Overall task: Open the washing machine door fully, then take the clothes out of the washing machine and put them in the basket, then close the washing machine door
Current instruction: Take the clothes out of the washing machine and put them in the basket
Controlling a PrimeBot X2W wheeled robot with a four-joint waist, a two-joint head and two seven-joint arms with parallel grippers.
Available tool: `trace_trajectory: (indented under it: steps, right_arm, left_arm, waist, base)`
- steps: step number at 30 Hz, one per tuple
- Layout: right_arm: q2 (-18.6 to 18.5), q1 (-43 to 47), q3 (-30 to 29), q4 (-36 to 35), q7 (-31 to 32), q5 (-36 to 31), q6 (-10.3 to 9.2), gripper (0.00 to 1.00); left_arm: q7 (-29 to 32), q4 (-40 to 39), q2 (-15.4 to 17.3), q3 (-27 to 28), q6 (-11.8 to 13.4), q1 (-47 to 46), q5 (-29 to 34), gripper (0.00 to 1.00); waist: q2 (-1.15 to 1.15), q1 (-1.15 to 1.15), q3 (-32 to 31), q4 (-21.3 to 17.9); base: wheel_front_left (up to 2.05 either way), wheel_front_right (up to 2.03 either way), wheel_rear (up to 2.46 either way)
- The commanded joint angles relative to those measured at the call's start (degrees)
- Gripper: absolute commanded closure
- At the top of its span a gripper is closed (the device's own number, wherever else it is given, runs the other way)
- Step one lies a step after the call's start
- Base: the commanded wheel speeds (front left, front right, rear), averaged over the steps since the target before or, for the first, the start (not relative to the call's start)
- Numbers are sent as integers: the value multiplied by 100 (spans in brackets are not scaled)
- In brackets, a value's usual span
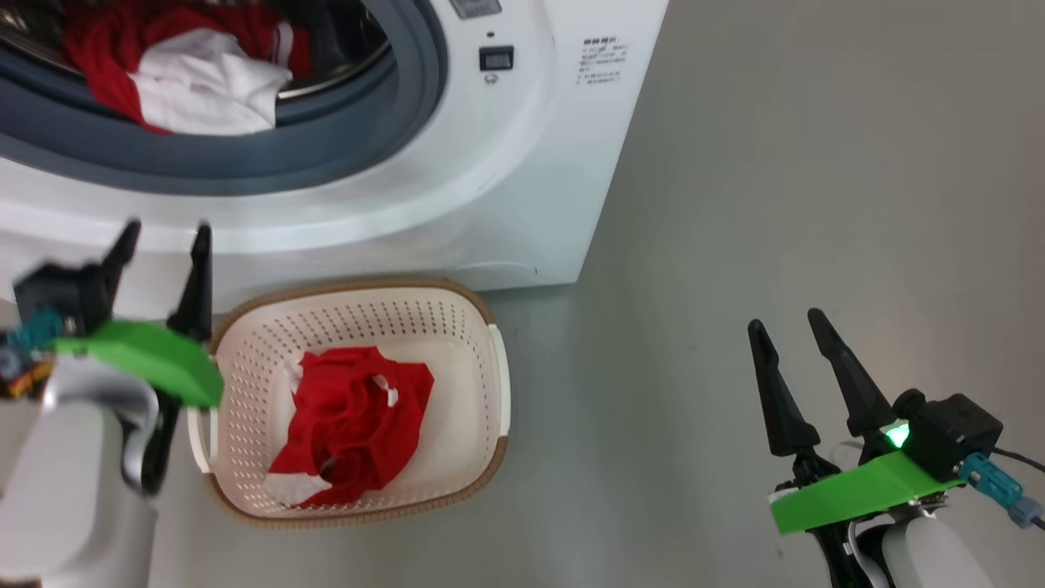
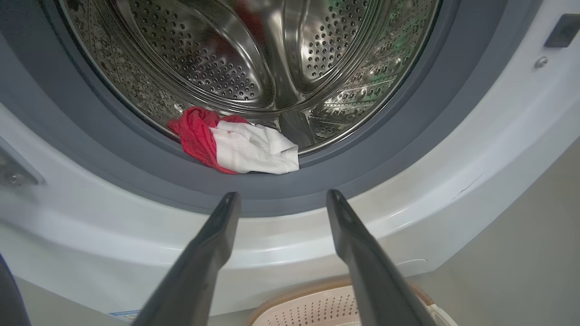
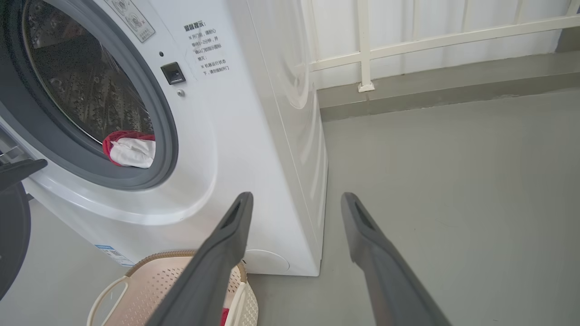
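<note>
The white washing machine (image 1: 522, 180) stands open, its grey gasket (image 2: 272, 190) ringing the steel drum (image 2: 253, 59). A red and white garment (image 1: 196, 73) lies at the drum's front lip, also seen as clothes (image 2: 240, 145) in the left wrist view and clothes (image 3: 129, 149) in the right wrist view. Another red garment (image 1: 351, 420) lies in the cream basket (image 1: 482, 327) on the floor below the opening. My left gripper (image 1: 163, 237) is open and empty, in front of the washer above the basket's left end. My right gripper (image 1: 785, 322) is open and empty over bare floor. The black door rim (image 3: 13, 226) shows at the left edge.
Grey floor (image 1: 775, 204) spreads to the right of the washer. A white railing (image 3: 362, 45) and a low kerb run behind it. The basket (image 3: 149, 290) sits tight against the washer's base.
</note>
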Motion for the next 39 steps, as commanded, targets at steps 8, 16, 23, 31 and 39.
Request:
trace_trajectory:
  steps: [8, 16, 23, 31, 39]
  right_arm:
    - [1, -314, 232, -193, -37, 86, 36, 0]
    - [1, -463, 305, -227, -37, 119, 36, 0]
    - [1, -591, 453, -256, -37, 209, 36, 0]
    - [1, -744, 579, -311, -37, 314, 36, 0]
    - [2, -846, 686, -356, -37, 391, 36, 0]
  left_arm:
    - [291, 772, 391, -433, 10, -1394, 471, 0]
    - [453, 1576, 563, -1066, 19, -2522, 1042, 0]
    - [553, 2246, 687, -1243, 43, -3173, 1214, 0]
    - [681, 3039, 914, -1322, 118, -3844, 1274, 0]
    - [745, 3503, 1092, -1406, 242, -4308, 1307, 0]
  waist:
    - [0, 0, 459, -23]
    - [0, 0, 669, -58]
    - [0, 0, 873, -190]
    - [0, 0, 1180, -414]
    - [0, 0, 1404, -572]
  base:
    - [0, 0, 0]
    - [0, 0, 0]
    - [0, 0, 0]
    - [0, 0, 0]
    - [0, 0, 0]
